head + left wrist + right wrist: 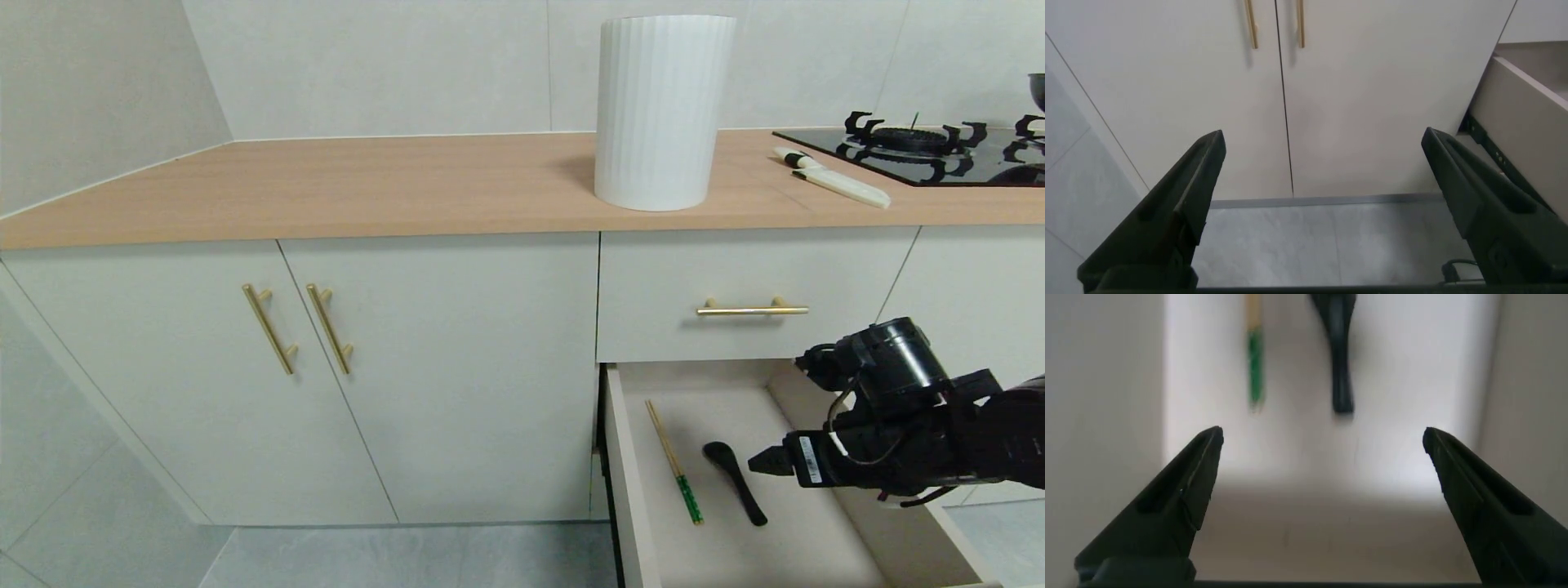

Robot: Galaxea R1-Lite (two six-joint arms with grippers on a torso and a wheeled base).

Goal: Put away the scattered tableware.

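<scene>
Right hand (1321, 441) wide, empty, over drawer (629, 457) with spoon (735, 482), chopsticks (673, 461); left hand (1322, 139) wide, empty.

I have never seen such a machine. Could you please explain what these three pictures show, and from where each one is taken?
This is a two-armed robot in a kitchen. The large picture comes from a camera on its head, looking down at a counter and an open drawer. The two small pictures come from cameras on its wrists; the dark prongs at the sides belong to that arm's end effector. The left end effector is open and faces the cupboard doors. The right end effector is open above the drawer and holds nothing. In the drawer lie chopsticks and a black spoon. On the counter stand a white container and, near the stove, a knife.
</scene>
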